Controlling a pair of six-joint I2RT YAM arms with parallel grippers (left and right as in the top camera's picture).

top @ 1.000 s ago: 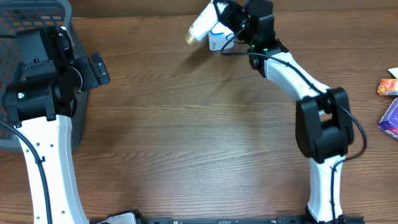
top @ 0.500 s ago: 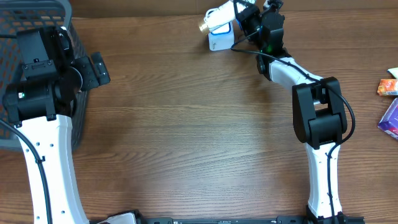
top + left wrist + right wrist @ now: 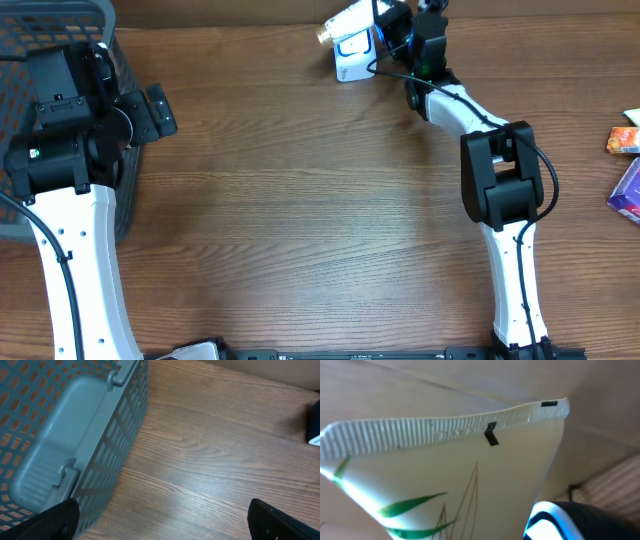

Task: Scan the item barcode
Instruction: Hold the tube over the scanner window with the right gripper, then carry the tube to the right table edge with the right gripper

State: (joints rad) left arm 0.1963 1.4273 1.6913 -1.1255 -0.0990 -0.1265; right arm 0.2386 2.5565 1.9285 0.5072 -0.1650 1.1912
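At the top centre of the overhead view, the right gripper (image 3: 388,24), clamped on the tube (image 3: 346,18), now holds it by the scanner (image 3: 350,62) after swinging rightward, so a read looks close, while the left gripper (image 3: 152,110) stands wide open.

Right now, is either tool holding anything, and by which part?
The right tool holds a white pouch by the body near its crimped seal; the contact itself is hidden. The left tool is open and empty.
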